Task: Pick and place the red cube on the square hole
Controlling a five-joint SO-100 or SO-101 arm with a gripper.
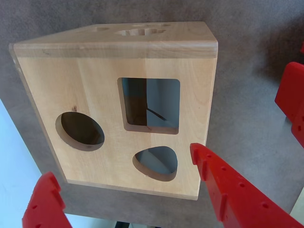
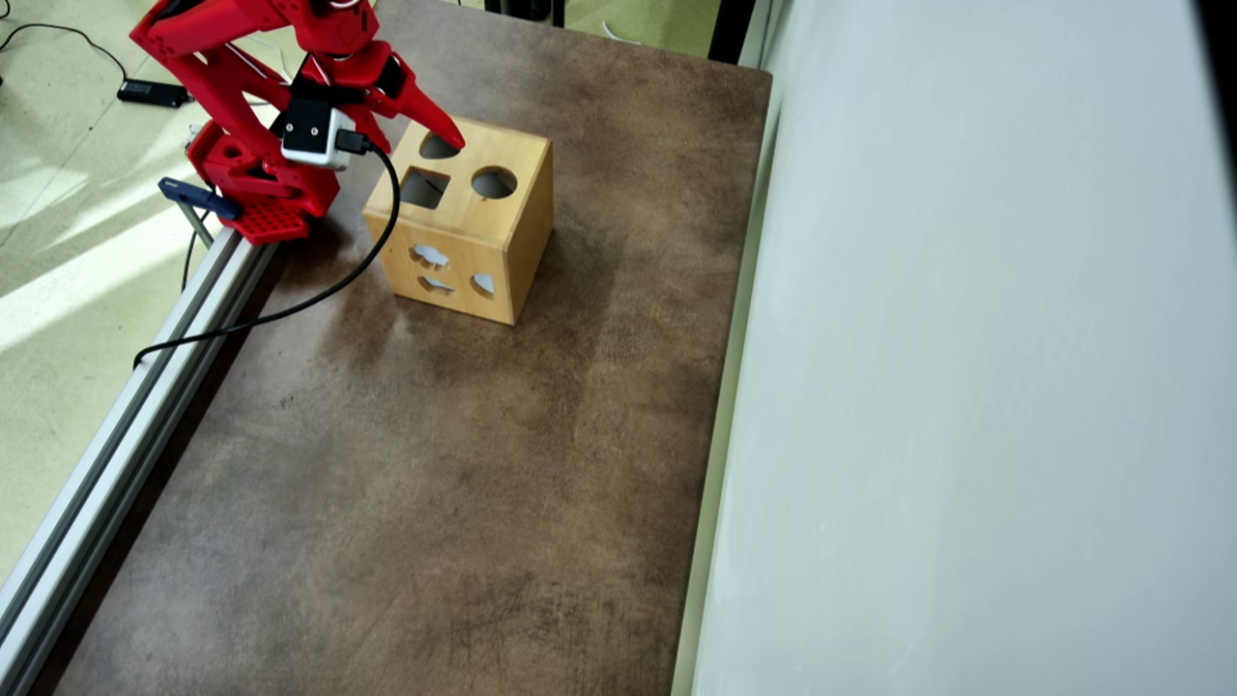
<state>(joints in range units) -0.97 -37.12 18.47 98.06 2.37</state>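
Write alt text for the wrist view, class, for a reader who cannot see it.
A light wooden box fills the frame on a brown table, its near face showing a square hole, a round hole and a rounded teardrop hole. Open red jaws frame the bottom edge, holding nothing.

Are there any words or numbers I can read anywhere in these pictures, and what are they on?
None: no words, numbers or signs can be read in either view.
The wooden box shows only cut-out shapes, among them the square hole.
The gripper is plain red.
The small white camera unit on the arm shows no readable label.
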